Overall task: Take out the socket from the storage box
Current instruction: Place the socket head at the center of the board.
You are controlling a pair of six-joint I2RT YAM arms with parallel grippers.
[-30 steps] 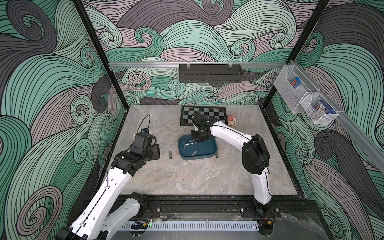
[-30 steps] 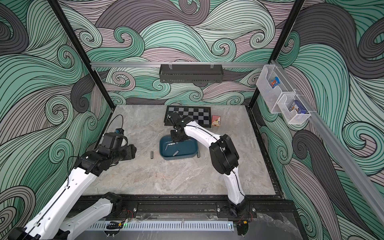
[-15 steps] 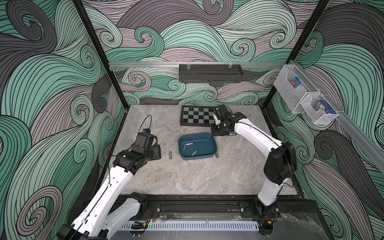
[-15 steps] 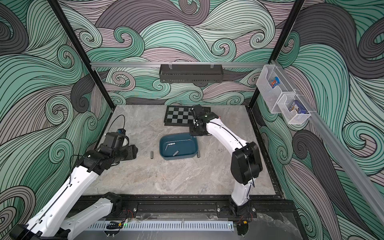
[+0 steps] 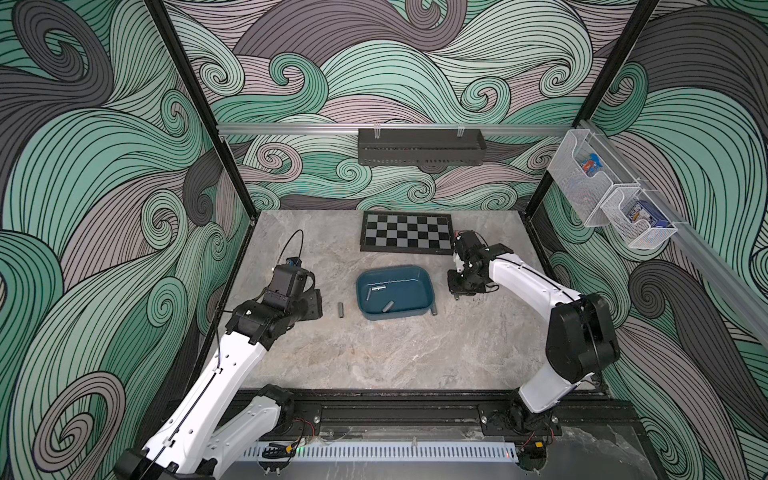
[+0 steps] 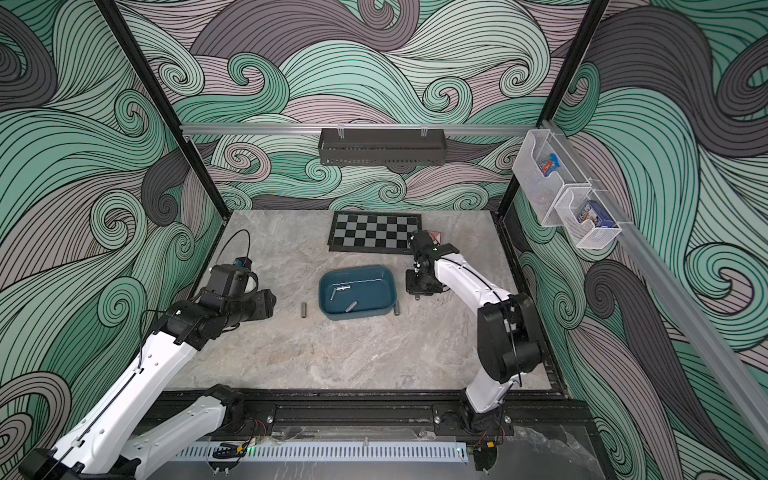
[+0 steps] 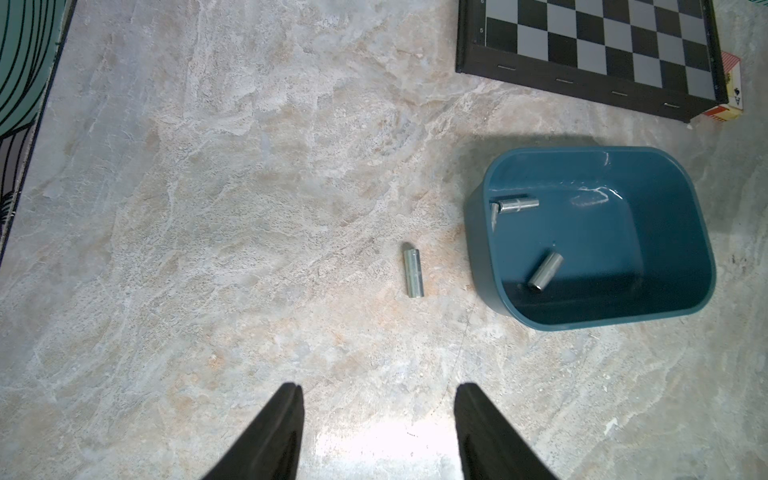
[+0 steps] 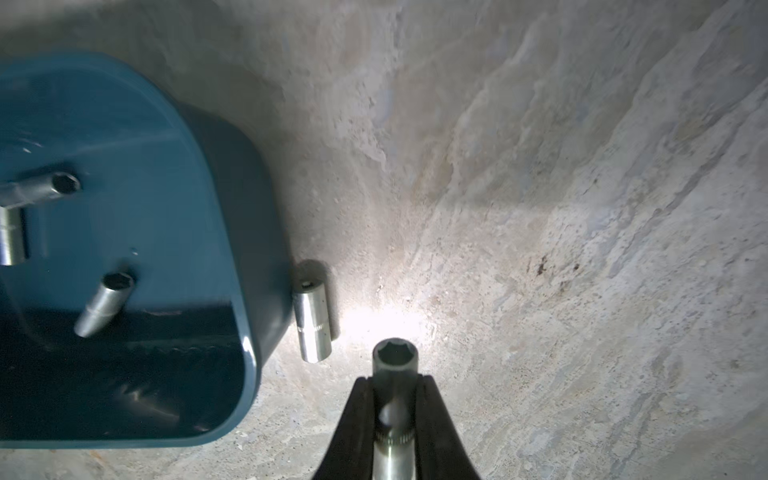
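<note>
Black left fingers (image 7: 282, 424) stand spread above the marble bench (image 5: 374, 357). Ahead, 1 loose socket (image 5: 340, 309) lies beside the teal storage box (image 5: 395, 316); 3 sockets (image 5: 388, 306) lie inside. Past its other side, right fingers (image 8: 430, 415) pinch the held socket (image 8: 394, 365), outside the box, near the chessboard (image 5: 406, 237).

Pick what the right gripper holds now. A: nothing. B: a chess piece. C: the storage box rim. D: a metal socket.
D: the right wrist view shows the right gripper shut on a metal socket, outside the storage box.
</note>
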